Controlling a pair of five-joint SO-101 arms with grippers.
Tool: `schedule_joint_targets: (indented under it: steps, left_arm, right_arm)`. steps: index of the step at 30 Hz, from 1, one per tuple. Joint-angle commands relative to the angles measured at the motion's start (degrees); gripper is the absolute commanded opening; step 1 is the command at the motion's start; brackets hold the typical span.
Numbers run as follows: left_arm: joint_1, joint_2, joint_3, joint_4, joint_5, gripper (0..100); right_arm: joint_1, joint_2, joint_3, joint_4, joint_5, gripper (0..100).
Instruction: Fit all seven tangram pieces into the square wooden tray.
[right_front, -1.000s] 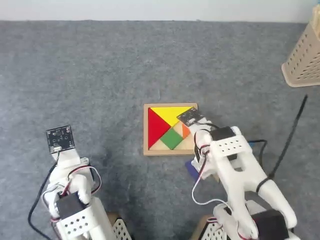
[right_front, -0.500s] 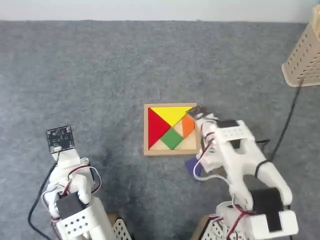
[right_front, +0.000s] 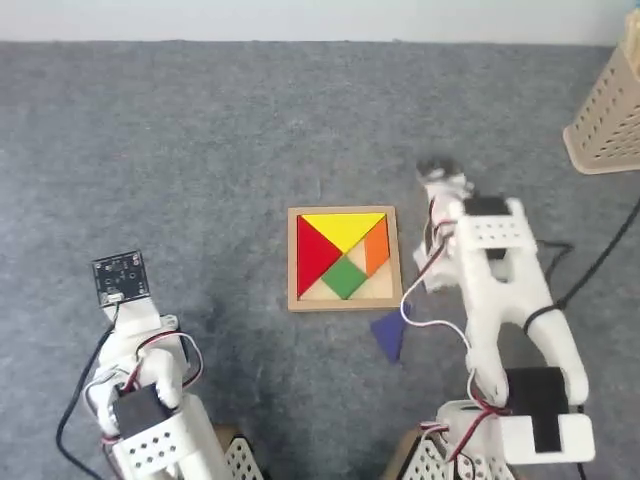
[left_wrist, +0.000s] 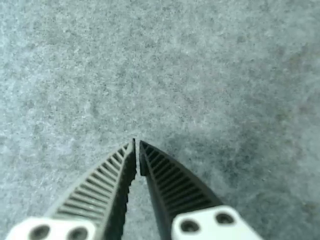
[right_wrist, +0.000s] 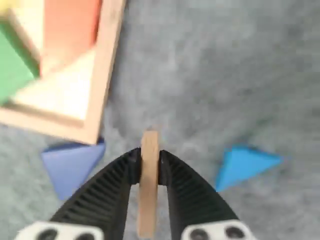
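The square wooden tray (right_front: 345, 300) lies mid-table holding a yellow triangle (right_front: 343, 228), a red triangle (right_front: 312, 252), a green square (right_front: 345, 276) and an orange piece (right_front: 377, 250). A dark blue triangle (right_front: 390, 333) rests on the carpet just off the tray's near right corner. My right arm (right_front: 490, 250) stands right of the tray. My right gripper (right_wrist: 149, 152) is shut on a plain wooden piece (right_wrist: 149, 190) held edge-on above the carpet, between the dark blue triangle (right_wrist: 70, 162) and a light blue triangle (right_wrist: 245, 162). My left gripper (left_wrist: 136, 146) is shut over bare carpet.
A beige perforated basket (right_front: 605, 110) stands at the far right edge. A black cable (right_front: 600, 250) trails right of the right arm. The left arm (right_front: 140, 370) sits at the near left. Grey carpet stretches open beyond the tray.
The right arm has swung from over the tray's right edge out to the right and farther back, uncovering the orange piece in the tray. The left arm has kept still.
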Motion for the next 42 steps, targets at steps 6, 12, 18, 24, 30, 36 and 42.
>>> schedule_joint_targets:
  steps: [6,12,18,24,30,36,42]
  left_arm:
    - [0.2,-0.2,-0.5,0.2,0.5,1]
    - [0.2,-0.2,-0.5,0.2,0.5,1]
    - [0.2,-0.2,-0.5,0.2,0.5,1]
    - [0.2,-0.2,-0.5,0.2,0.5,1]
    - [0.2,-0.2,-0.5,0.2,0.5,1]
    - [0.2,-0.2,-0.5,0.2,0.5,1]
    - [0.2,-0.2,-0.5,0.2,0.5,1]
  right_arm:
    - [-14.0,-0.1,-16.9,1.0,-11.3,0.7]
    - [-22.1,6.1,-16.4,-8.4,-17.8,0.7]
    - [-24.0,16.3,-16.8,-17.2,-21.6,0.7]
    - [-22.8,18.6,-16.6,-18.9,-22.2,1.0]
    - [-22.8,18.6,-16.5,-18.9,-22.2,7.9]
    - [-22.6,18.5,-16.6,-18.8,-22.2,12.7]
    - [-21.2,13.9,-16.4,-16.8,-22.2,12.7]
